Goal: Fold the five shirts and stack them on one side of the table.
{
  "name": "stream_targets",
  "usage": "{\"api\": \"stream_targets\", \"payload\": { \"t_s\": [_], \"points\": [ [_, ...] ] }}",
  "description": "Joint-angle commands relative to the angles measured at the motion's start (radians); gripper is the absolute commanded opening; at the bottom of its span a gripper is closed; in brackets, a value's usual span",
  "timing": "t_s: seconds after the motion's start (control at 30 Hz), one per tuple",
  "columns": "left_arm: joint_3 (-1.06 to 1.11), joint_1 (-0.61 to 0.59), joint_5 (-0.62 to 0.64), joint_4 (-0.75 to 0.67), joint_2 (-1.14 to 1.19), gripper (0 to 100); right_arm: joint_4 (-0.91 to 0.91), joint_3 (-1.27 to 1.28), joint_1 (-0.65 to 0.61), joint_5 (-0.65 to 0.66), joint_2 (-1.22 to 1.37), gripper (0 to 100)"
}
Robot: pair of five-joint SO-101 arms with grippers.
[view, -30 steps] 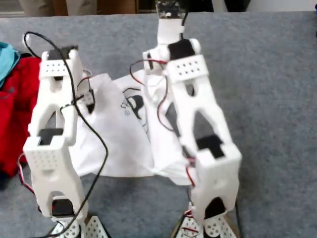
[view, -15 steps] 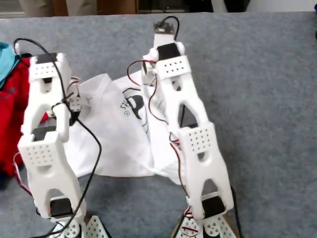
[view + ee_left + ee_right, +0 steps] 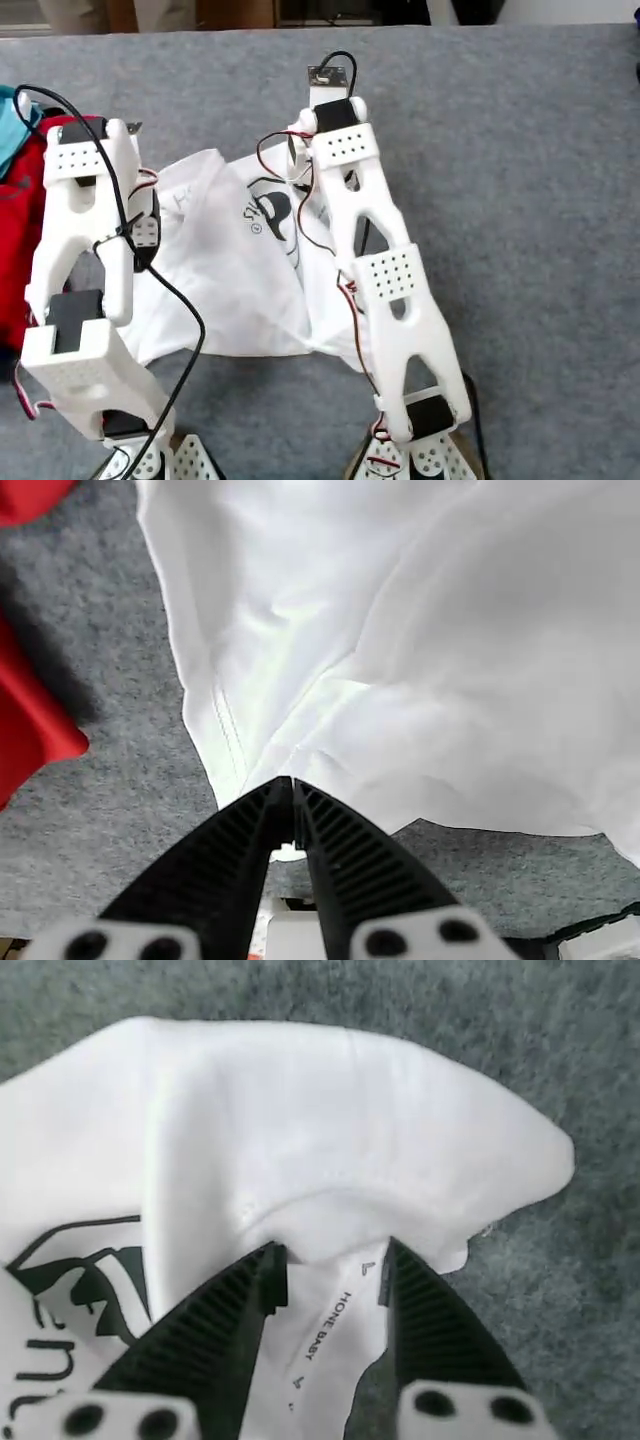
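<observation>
The left arm is sitting further toward the left side of the table than a second ago: it is now reaching over the edge of the red shirt (image 3: 25, 220), and the right arm (image 3: 370, 230) is lying lower and closer to the middle of the white shirt (image 3: 230, 270).

In the left wrist view, the left pincer (image 3: 292, 785) is pressing its two black ribbed fingers together with no gap at the tips. It is pinching the hemmed edge of the white shirt, and creases are running away from the tips across the cloth. Grey table and a corner of the red shirt are showing just beside that edge.

In the right wrist view, the right pincer (image 3: 332, 1255) is standing narrowly apart. Its fingers are straddling a raised fold at the neck of the white shirt, and a small sewn-in label (image 3: 325, 1335) is lying in the gap between them. Whether the tips are pressing into the cloth I cannot tell. Part of a black printed design (image 3: 80, 1280) is showing beside one finger.

From above, the white shirt is lying rumpled and unfolded on the grey table (image 3: 540, 200) between and under the two arms, its print facing up. At the table's left side the red shirt is lying just beside the white one, with a teal shirt (image 3: 12, 115) touching it on the far side.
</observation>
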Motion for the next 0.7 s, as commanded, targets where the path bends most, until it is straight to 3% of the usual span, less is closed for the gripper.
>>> {"api": "stream_targets", "payload": {
  "t_s": [0.0, 0.4, 0.67],
  "points": [
    [0.006, 0.014, -0.008, 0.017, -0.056, 2, 0.008, -0.05, 0.024, -0.008, -0.007, 3.6],
    [0.012, -0.008, -0.008, 0.017, -0.056, 2, 0.032, -0.229, 0.125, 0.0, -0.125, 0.5],
    [0.014, -0.003, -0.008, 0.017, -0.056, 2, 0.031, -0.298, 0.213, 0.095, -0.303, 0.5]
  ]
}}
